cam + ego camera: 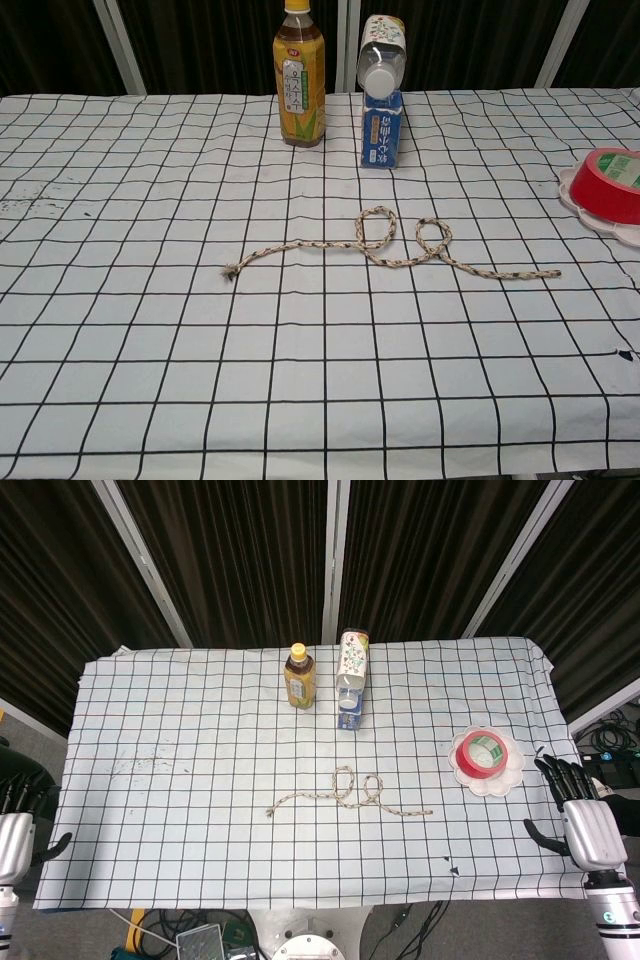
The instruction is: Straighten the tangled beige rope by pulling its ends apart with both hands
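Rope (pixel 350 794) lies mid-desk on the checked cloth (pixel 200 780), running left-right with two loops near its middle; left end frayed, right end straight. It is untouched and well apart from both hands. Left hand (pixel 18 825) sits off the desk's left edge, open, thumb apart from the fingers, holding nothing. Right hand (pixel 580 815) sits at the desk's right edge, fingers extended and apart, holding nothing, nearer the rope's right end but still far from it. Neither hand shows in chest view. Behind the rope: a tea bottle (pixel 299 676) upright, a carton (pixel 350 679) just beside it to the right. A red tape roll (pixel 484 753) sits on a white plate (pixel 492 780) near the right hand.
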Robot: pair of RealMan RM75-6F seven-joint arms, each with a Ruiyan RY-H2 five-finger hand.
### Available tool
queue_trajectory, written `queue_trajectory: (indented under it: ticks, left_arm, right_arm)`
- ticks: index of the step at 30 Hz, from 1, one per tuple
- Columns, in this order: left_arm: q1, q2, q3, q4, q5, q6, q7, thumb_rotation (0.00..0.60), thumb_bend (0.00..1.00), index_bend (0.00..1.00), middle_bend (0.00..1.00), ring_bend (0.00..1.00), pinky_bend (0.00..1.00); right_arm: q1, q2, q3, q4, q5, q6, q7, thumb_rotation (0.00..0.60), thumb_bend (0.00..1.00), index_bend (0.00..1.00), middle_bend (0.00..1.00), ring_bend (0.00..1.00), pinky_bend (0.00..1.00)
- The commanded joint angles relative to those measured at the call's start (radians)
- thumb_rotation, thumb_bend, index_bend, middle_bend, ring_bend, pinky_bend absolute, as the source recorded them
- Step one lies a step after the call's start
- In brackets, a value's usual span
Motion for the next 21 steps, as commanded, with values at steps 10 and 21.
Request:
queue_trajectory:
  ticks: [10, 21]
  left_arm:
    - [-0.006, -0.012, -0.004, 0.002, 0.002, -0.004, 0.013, 0.600, 0.16, 0.24, 0.06, 0.00, 0.00]
    - [-0.024, -0.017, -0.005, 0.010, 0.013, -0.025, 0.009, 0.600, 0.16, 0.24, 0.06, 0.00, 0.00]
  right_arm:
    - [0.046, 0.014, -0.011, -0.037, -0.025, -0.074, -0.008, 0.600, 0.22, 0.01, 0.07, 0.00, 0.00]
    - [0.234, -0.184, 0.030, 0.022, 0.058, -0.347, -0.170, 0.600, 0.18, 0.39, 0.16, 0.00, 0.00]
